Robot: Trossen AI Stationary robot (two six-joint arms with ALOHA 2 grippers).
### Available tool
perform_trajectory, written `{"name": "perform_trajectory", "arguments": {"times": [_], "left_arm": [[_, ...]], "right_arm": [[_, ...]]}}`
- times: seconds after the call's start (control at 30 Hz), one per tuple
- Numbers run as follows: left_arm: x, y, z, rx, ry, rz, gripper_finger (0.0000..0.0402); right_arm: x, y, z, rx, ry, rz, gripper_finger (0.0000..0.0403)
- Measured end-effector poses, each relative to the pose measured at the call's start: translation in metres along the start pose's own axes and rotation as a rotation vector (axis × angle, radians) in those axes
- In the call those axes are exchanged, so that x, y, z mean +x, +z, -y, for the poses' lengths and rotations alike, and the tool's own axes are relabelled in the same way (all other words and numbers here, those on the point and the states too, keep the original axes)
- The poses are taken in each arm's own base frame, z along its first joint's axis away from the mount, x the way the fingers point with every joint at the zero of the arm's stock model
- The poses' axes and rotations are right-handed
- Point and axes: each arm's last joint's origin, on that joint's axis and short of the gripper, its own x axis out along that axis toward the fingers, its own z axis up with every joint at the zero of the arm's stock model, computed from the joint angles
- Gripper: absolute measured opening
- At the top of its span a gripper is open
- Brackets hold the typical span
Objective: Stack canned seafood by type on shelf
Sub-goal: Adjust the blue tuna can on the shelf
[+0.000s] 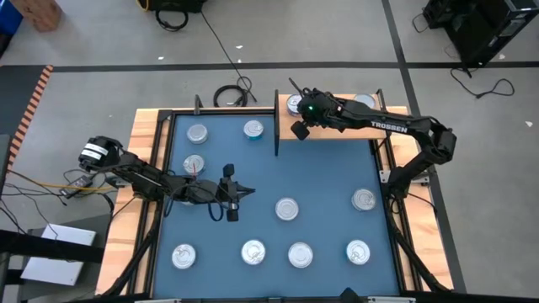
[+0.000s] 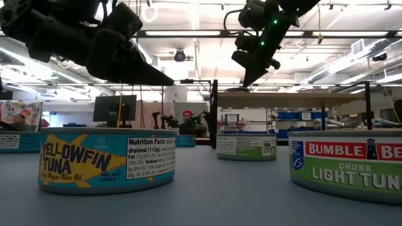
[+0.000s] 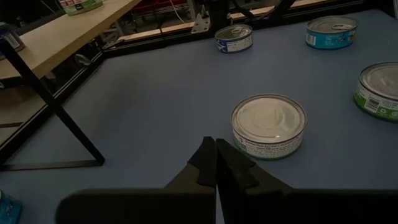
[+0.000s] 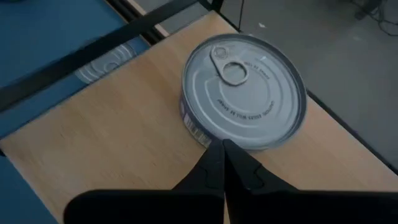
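Pale wood shelf at the far right corner of the blue mat, black posts at its edges. Two tins on it: one at the left end, one part hidden under the right arm. Likely the start of sorting by type; most of the job is still to do.

Right tool hangs over the shelf's left end, fingers pressed together, holding nothing. Right wrist view shows what the high view cannot: closed tips right beside a pull-tab tin, seemingly against its rim. Could be nudging it into line; cannot confirm contact.

Left tool over mid-mat, also closed and empty. Its wrist view puts a green-labelled tin just ahead of the fingertips, apart from them.

Ten tins lie loose on the mat, well spread, among them one near centre and four in the near row.

Low view alone gives labels: yellowfin tuna, chunk light tuna. From above all tops look alike, so type is best read side-on.
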Motion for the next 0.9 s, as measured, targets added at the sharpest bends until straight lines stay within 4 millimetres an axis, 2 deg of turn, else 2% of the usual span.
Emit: {"name": "perform_trajectory", "arguments": {"times": [0.2,0.53,0.9], "left_arm": [[0.0,0.0,0.0,0.002,-0.001,-0.004,0.0003],[0.0,-0.001,0.0,0.002,-0.001,-0.006,0.0003],[0.0,-0.001,0.0,0.001,-0.001,-0.005,0.0003]], "right_arm": [[0.001,0.001,0.003,0.013,0.024,0.003,0.0002],[-0.002,-0.004,-0.006,-0.065,0.056,-0.035,0.0002],[0.003,-0.002,0.009,-0.038,0.036,-0.039,0.0002]]}}
